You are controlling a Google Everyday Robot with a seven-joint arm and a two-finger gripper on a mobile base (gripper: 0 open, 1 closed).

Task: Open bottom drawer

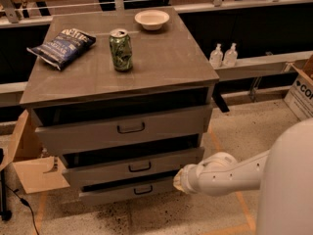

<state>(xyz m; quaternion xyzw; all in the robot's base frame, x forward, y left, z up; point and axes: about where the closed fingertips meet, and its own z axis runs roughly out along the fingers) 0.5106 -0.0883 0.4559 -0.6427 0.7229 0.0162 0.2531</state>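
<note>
Speckled floor (146, 219) is running along the foot of the grey cabinet, and the white arm (230, 173) is reaching in low over it from the right. Its claw (178, 180) is sitting at the right-hand end of the bottom drawer (107, 194), close against the front. Whether it is apart or together cannot be told, because the wrist is hiding it.

That drawer is lying lowest of the three, its long front running left to right. Its small black loop handle (143, 190) is sitting at the centre, so the target is lying to the left of the claw and a touch lower. By the look of it, the claw is needing a short sideways shift along the front before hooking the handle.

Above, the middle drawer (98, 173) and top drawer (83, 133) are stepping upward. Farther back, a green can (121, 50), a chip bag (62, 45) and a white bowl (152, 19) are resting on the tabletop (161, 58).
</note>
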